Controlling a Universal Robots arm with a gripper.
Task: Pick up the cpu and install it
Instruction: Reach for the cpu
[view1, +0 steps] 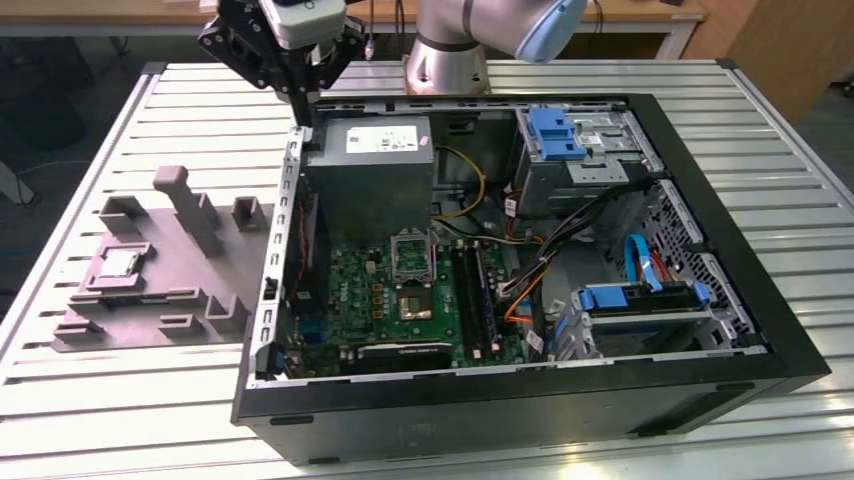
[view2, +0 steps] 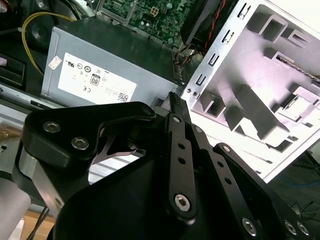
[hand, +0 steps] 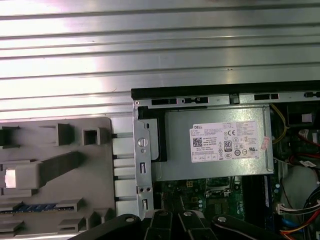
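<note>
The slatted metal counter (view1: 120, 420) is seen carrying the open computer case (view1: 534, 395), its inside exposed. The robot arm (view1: 467, 40) is cut off at the top of the exterior view. Inside the case the grey power supply (view1: 367, 190) is shown, its white label (view1: 388, 138) too small to be made out. The grey-purple tray (view1: 160, 300) is set outside the case, on the exterior view's left. Now the gripper (view1: 299, 100) is held above the case's rim near the power supply. Its fingers (view2: 176, 130) are drawn together, with nothing gripped. The cpu (view1: 118, 263) is seen lying in the tray, well apart from the gripper.
</note>
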